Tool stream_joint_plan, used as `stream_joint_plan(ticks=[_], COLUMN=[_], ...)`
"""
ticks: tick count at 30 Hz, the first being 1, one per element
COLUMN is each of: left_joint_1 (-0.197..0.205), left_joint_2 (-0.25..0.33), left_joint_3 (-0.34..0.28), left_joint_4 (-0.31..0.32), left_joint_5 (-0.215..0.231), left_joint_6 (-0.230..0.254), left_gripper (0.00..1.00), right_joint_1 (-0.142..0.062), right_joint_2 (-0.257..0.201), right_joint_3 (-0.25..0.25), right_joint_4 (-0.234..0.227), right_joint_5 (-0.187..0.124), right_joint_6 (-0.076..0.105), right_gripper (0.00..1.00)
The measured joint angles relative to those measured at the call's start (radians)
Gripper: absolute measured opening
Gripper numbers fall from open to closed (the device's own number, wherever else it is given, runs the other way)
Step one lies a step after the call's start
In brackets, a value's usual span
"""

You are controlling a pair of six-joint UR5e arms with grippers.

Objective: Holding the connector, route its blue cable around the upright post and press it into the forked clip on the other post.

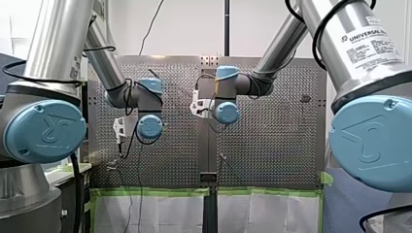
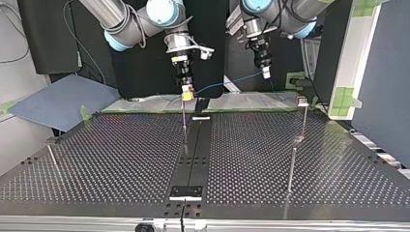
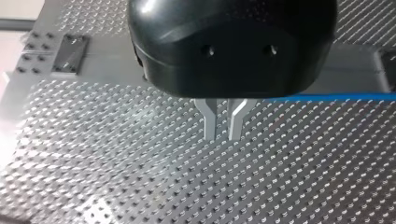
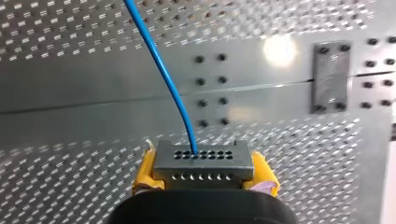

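My right gripper (image 4: 204, 179) has its yellow pads clamped on the connector (image 4: 203, 156). It holds it high at the table's (image 2: 121, 159) far middle, just above a thin post (image 2: 184, 128), likely so the cable (image 4: 161, 65) hangs free to swing round it. In the top view the cable stretches right toward my left gripper (image 3: 223, 127), whose metal fingers stand almost together, though whether they pinch it I cannot tell. The clip (image 2: 303, 101), far right, seems to carry no cable yet.

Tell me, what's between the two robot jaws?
The blue cable, running from the connector in my right jaws toward my left jaws, in the top view.
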Motion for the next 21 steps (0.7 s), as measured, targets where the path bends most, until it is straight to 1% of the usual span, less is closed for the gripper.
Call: stream_joint_plan(ticks=[3,5,10,11,15,21], left_joint_1=[0.004,0.006,0.013,0.014,0.022,0.036], left_joint_2=[0.028,0.043,0.078,0.086,0.118,0.163], left_joint_3=[0.018,0.024,0.039,0.041,0.056,0.093], left_joint_4=[-0.028,-0.044,-0.079,-0.084,-0.109,-0.156], left_joint_5=[-0.023,-0.038,-0.069,-0.072,-0.079,-0.084], left_joint_6=[0.0,0.0,-0.001,-0.002,-0.008,-0.02], left_gripper=[0.16,0.16,0.16,0.16,0.16,0.16], right_joint_1=[-0.004,-0.006,-0.007,-0.008,-0.012,-0.015], right_joint_2=[-0.023,-0.042,-0.089,-0.095,-0.11,-0.114], right_joint_3=[-0.021,-0.036,-0.057,-0.059,-0.072,-0.115], right_joint_4=[0.023,0.042,0.089,0.097,0.13,0.183], right_joint_5=[-0.023,-0.042,-0.089,-0.096,-0.129,-0.182], right_joint_6=[-0.001,-0.007,-0.036,-0.038,-0.039,-0.041], right_gripper=[0.0,0.0,0.0,0.0,0.0,0.0])
